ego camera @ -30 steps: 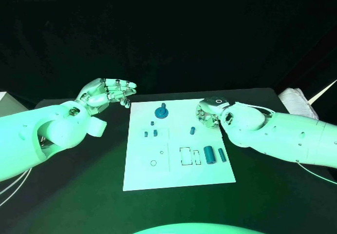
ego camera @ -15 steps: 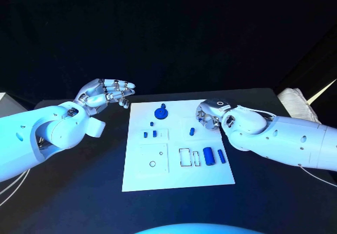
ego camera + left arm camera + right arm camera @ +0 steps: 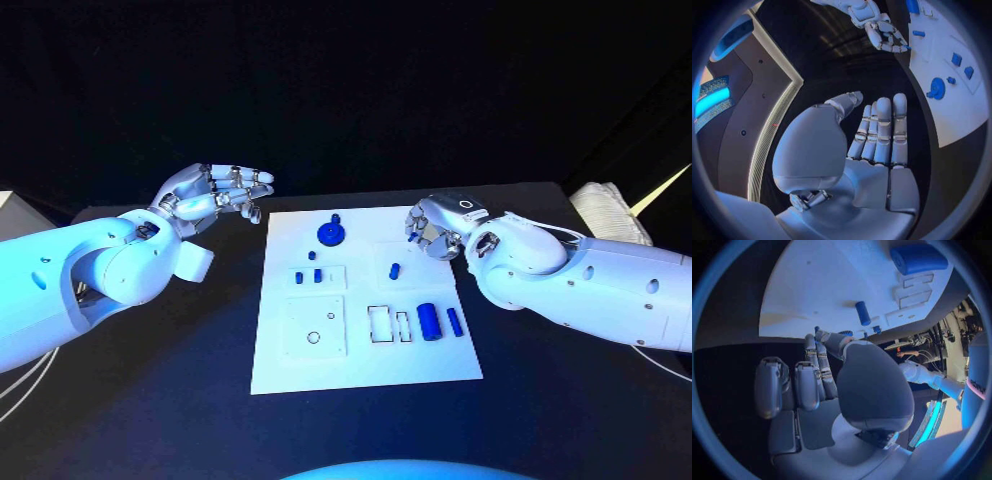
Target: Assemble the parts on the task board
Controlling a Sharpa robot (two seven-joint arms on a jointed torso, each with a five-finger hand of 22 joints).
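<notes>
Black table [image 3: 173, 400], dark backdrop behind. White task board [image 3: 368, 360] at frame centre. Left hand [image 3: 216, 190] upper left, empty, fingers apart. Right hand [image 3: 433, 228] at board's right edge, fingers curled, holding a small blue peg.

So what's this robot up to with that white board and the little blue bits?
It is meant to fit the blue parts into the white task board, and only the right hand holds one, a small peg, at this moment. The left hand hovers open over the black table, off the board's far left corner. The right hand hangs over the board's far right edge, fingers curled, near another small upright blue peg. The round blue piece and the others on the board lie untouched.
</notes>
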